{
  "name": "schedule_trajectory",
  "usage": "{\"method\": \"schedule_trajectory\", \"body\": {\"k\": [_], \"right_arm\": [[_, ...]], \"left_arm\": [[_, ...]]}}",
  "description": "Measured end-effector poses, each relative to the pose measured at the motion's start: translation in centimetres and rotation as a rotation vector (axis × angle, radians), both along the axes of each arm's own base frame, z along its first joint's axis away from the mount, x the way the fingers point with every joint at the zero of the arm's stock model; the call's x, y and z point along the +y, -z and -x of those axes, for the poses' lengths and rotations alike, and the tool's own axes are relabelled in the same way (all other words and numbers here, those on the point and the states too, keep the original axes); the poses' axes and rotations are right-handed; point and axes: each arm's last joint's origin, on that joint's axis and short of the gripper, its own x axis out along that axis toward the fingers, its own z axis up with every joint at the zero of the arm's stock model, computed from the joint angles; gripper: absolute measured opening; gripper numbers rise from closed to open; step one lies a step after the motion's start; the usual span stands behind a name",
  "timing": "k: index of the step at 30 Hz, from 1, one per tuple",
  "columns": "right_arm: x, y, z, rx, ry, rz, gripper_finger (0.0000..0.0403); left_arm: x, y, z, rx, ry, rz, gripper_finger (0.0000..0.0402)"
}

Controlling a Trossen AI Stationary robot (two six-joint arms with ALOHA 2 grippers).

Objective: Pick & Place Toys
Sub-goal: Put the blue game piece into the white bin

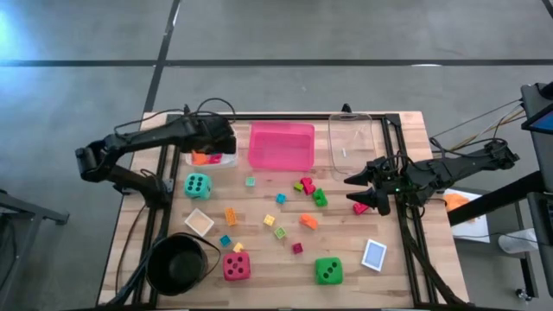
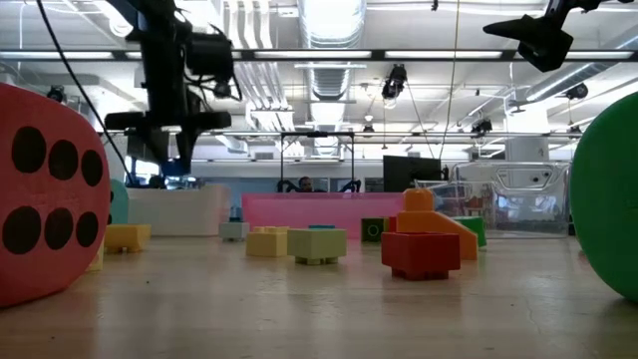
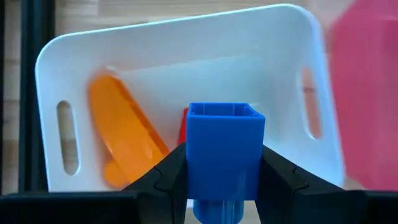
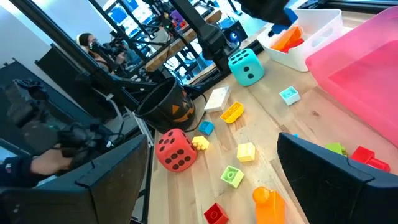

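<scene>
The left gripper (image 3: 217, 180) hung over the white tray (image 1: 226, 161) at the back left of the table (image 1: 406, 259), and its two dark fingers squeezed a blue block (image 3: 225, 152) between them. Inside the white tray lay an orange piece (image 3: 124, 140) and a bit of something red, mostly hidden behind the blue block.

Next to the white tray sat the pink tray (image 1: 282, 145) — I could see nothing in it. Beside that, near the back right, stood the clear tray (image 1: 350, 138), and it was hard to tell what was in there. The black bowl (image 1: 180, 263) sat at the front left corner.

The right gripper (image 1: 367, 192) waited above the right side of the table with its fingers spread wide, holding nothing. A small red block (image 1: 359, 208) lay just under it.

The other toys were spread over the wood: a teal die (image 1: 197, 185) near the white tray, a red die (image 1: 236, 267) and a green die (image 1: 327, 270) at the front, one card (image 1: 200, 222) on the left, another card (image 1: 374, 255) on the right — and lots of tiny bright blocks (image 1: 308, 187) in the middle.
</scene>
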Motion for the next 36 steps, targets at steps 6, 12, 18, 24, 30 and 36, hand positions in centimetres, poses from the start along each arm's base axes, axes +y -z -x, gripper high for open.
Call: {"method": "schedule_trajectory", "body": {"k": [6, 12, 18, 24, 30, 36], "right_arm": [[0.0, 0.0, 0.0, 0.000, 0.000, -0.001, 0.0348], [0.0, 0.0, 0.0, 0.001, 0.000, -0.001, 0.0348], [0.0, 0.0, 0.0, 0.001, 0.000, 0.000, 0.0348], [0.0, 0.0, 0.0, 0.002, 0.000, 0.000, 0.0348], [0.0, 0.0, 0.0, 0.002, 0.000, 0.000, 0.0348], [0.0, 0.0, 0.0, 0.002, -0.001, 0.001, 0.0348]], "left_arm": [[1.6, 2.1, 1.2, 0.075, -0.103, 0.054, 0.0130], [2.1, 3.4, 2.3, 0.117, -0.146, 0.103, 0.0130], [1.5, 4.7, 3.1, 0.152, -0.162, 0.143, 0.0130], [1.3, 5.4, 3.5, 0.170, -0.170, 0.155, 0.0130], [1.3, 5.5, 3.5, 0.169, -0.170, 0.151, 0.0130], [1.2, 5.6, 3.6, 0.170, -0.169, 0.152, 0.0130]]}}
